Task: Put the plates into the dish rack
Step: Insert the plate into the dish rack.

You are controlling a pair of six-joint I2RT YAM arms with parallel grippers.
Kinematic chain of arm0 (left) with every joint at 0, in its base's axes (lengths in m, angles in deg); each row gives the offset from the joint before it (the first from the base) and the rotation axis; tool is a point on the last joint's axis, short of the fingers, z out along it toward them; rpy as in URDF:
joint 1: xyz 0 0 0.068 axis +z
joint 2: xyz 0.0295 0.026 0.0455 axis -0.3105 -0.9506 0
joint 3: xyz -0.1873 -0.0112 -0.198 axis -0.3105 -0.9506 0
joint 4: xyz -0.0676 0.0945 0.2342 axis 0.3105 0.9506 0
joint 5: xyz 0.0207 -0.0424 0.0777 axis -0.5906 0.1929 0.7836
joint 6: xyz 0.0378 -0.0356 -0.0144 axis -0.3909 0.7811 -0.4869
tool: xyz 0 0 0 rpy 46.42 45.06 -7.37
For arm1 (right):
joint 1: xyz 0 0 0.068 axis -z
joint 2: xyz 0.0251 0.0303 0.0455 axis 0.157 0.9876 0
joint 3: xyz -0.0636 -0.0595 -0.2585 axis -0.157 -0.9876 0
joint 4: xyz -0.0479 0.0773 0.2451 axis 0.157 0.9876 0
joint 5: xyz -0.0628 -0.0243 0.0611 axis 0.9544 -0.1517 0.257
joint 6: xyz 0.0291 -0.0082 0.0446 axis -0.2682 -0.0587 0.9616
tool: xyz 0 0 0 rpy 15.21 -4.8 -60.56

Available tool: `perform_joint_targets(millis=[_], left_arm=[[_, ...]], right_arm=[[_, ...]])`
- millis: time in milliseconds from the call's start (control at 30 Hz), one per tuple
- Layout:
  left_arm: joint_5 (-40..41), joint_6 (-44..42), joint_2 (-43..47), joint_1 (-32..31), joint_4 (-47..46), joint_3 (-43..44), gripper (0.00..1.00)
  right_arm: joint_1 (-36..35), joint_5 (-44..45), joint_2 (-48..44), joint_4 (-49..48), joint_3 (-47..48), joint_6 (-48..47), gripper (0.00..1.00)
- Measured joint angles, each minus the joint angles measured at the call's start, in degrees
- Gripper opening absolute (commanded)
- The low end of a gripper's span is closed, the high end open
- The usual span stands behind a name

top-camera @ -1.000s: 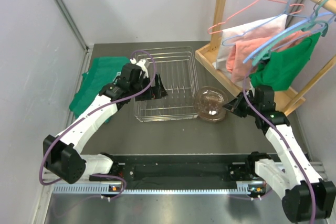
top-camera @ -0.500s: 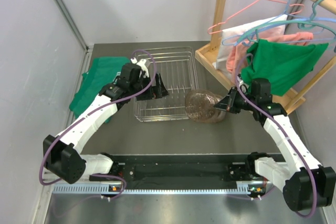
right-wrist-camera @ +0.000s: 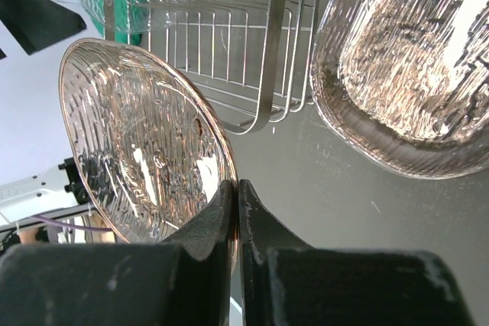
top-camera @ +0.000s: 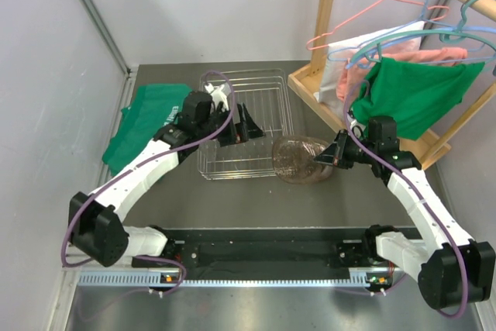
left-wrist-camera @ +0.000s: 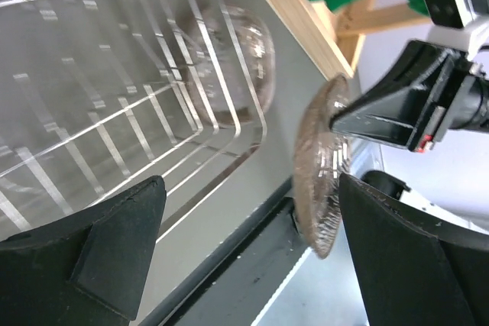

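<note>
- The right gripper (right-wrist-camera: 233,202) is clenched on the rim of a brown-tinted glass plate (right-wrist-camera: 145,139), with the edge pinched between its two fingers.
- This plate is off the table (top-camera: 256,207) and tipped up almost on edge. It sits just beside the near right corner of the dish rack (top-camera: 267,94), outside the wire rim.
- A second plate (right-wrist-camera: 405,66) lies flat on the table just beside the rack's right side. In the overhead view it is partly behind the lifted one.
- The left gripper (top-camera: 243,125) is released, its fingers spread wide with nothing between them. It hangs over the right part of the rack, facing the lifted plate but apart from it.
- The rack is silver wire with thin parallel bars and a raised rim, and the second plate shows through its bars in the left wrist view.
- A small red patch (left-wrist-camera: 422,143) sits on the right gripper's black body. Any lettering on it is too small to read.
- A green cloth (top-camera: 143,125) lies on the table to the left of the rack.
- A wooden clothes stand (top-camera: 329,36) is at the far right. Its hangers carry a green garment (top-camera: 422,94) with pink and white ones behind it.
</note>
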Motion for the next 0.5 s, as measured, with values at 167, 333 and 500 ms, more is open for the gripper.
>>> perform_joint_targets(millis=[167,333,500], left_arm=[[-0.9,2.2,-3.5,-4.8,-3.5,0.0,0.99],[-1.1,3.6,-6.8,-9.9,-5.6,0.0,0.96],[-0.3,4.5,-8.6,-13.0,-6.7,0.0,0.57]], right_arm=[[0.0,0.8,0.1,-0.1,0.0,0.0,0.00],[0.0,1.5,0.3,-0.8,-0.1,0.3,0.00],[0.0,1.6,0.3,-1.6,-0.1,0.7,0.00]])
